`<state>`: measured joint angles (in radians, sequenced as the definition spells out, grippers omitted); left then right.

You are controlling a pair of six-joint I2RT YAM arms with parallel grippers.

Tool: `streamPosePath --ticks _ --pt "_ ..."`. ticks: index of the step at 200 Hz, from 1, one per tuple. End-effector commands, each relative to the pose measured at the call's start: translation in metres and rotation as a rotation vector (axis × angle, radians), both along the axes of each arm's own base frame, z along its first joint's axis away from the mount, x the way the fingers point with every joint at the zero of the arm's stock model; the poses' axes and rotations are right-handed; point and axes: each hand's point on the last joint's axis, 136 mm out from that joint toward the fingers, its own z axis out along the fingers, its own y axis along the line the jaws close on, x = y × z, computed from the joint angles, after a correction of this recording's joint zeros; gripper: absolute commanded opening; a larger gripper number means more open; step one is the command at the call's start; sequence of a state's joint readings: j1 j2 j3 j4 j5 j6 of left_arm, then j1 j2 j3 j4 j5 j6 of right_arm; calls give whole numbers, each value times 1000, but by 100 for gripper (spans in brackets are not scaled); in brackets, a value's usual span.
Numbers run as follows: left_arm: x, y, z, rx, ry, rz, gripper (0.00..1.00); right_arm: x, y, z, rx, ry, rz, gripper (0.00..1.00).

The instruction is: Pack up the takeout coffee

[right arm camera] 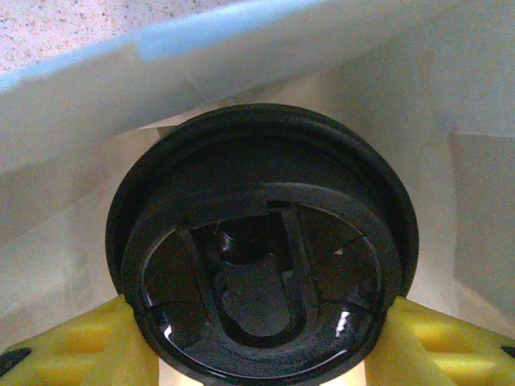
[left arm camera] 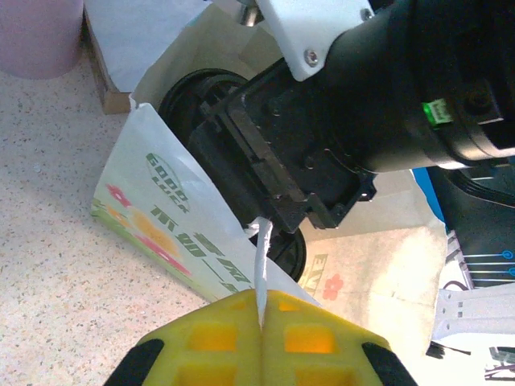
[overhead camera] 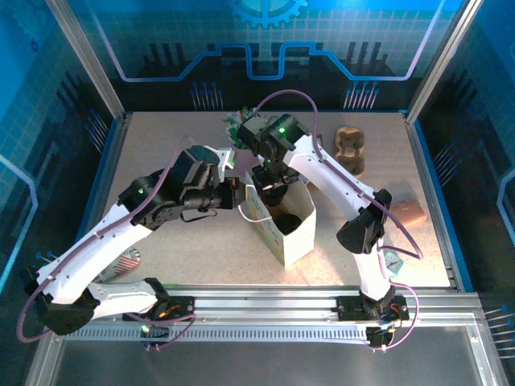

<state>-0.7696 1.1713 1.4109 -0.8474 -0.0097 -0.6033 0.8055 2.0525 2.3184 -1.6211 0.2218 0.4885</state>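
Note:
A white paper bag [overhead camera: 296,235] with green and pink print [left arm camera: 161,213] stands open mid-table. My left gripper [left arm camera: 262,312] is shut on a white paper strip [left arm camera: 263,257] at the bag's near rim. My right gripper [overhead camera: 273,186] reaches down into the bag's mouth. The takeout coffee's black round lid [right arm camera: 261,241] sits between its yellow fingers [right arm camera: 92,346], which press on both sides, so it is shut on the coffee. The lid [left arm camera: 187,95] is inside the bag under the right gripper's black body [left arm camera: 322,153]. The cup's dark body is below the lid.
A pink pot [left arm camera: 39,36] with a green plant [overhead camera: 233,125] stands behind the bag. The brown cup carrier [overhead camera: 350,149] lies at the back right, a brown flat piece [overhead camera: 407,213] at the right edge. Glass walls ring the table.

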Motion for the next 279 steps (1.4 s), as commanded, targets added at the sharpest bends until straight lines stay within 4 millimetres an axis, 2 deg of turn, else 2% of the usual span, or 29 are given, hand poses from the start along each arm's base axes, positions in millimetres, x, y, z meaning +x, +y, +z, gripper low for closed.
streamPosePath --ticks 1,169,279 --pt "-6 -3 6 -28 -17 -26 0 -7 -10 1 -24 57 -6 51" --pt "-11 -8 3 -36 -34 -70 0 -3 -10 -13 -55 118 -10 51" --pt "-13 -3 3 -28 -52 -69 0 -4 -9 -24 -67 126 -8 51"
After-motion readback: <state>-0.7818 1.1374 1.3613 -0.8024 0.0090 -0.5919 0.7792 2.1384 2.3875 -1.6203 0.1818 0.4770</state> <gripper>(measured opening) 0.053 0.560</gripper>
